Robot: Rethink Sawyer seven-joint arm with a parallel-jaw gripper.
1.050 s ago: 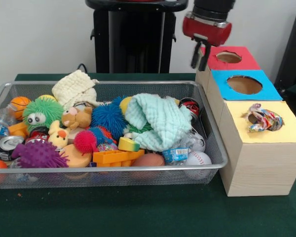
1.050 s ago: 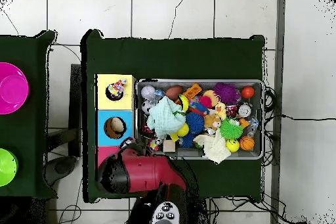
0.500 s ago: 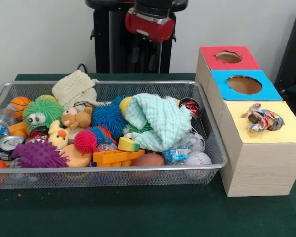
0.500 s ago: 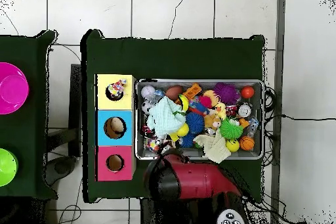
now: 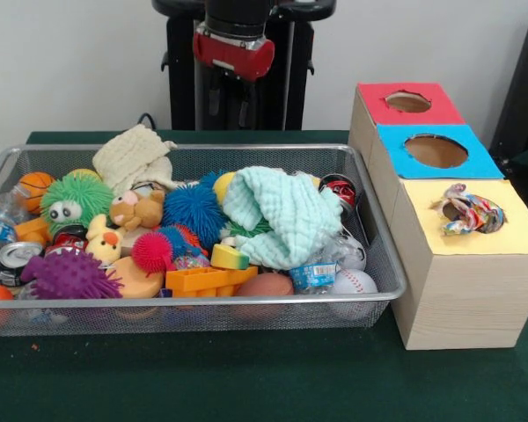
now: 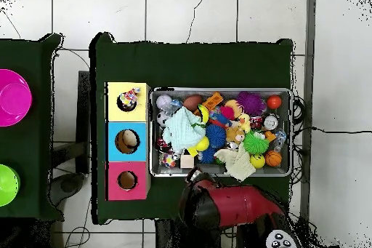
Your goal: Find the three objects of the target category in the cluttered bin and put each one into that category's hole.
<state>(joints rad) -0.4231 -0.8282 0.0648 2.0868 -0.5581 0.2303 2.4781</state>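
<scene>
A wire mesh bin (image 5: pixel 202 301) holds a jumble of toys, balls, cans and cloths. A mint green cloth (image 5: pixel 277 215) lies over the middle right of the pile, and a cream cloth (image 5: pixel 132 154) sits at the far edge, left of the middle. Beside the bin stands a wooden box with a red hole (image 5: pixel 408 102), a blue hole (image 5: pixel 436 150) and a yellow hole (image 5: pixel 488 230). A multicoloured cloth (image 5: pixel 465 211) is stuffed in the yellow hole. My gripper (image 5: pixel 231 110) hangs behind the bin's far edge, above the table and touching nothing. In the overhead view the gripper (image 6: pixel 192 178) sits just outside the bin (image 6: pixel 221 91).
The pile also holds a green spiky ball (image 5: pixel 75 200), a blue spiky ball (image 5: pixel 194 207), a purple spiky ball (image 5: pixel 69 274), a baseball (image 5: pixel 354 281) and an orange block (image 5: pixel 207 281). A pink bowl (image 6: pixel 13 97) and a green bowl (image 6: pixel 6 185) rest on a separate table.
The arm has swung away from above the red hole to a spot behind the middle of the bin's far edge. Nothing in the bin or the holes has moved.
</scene>
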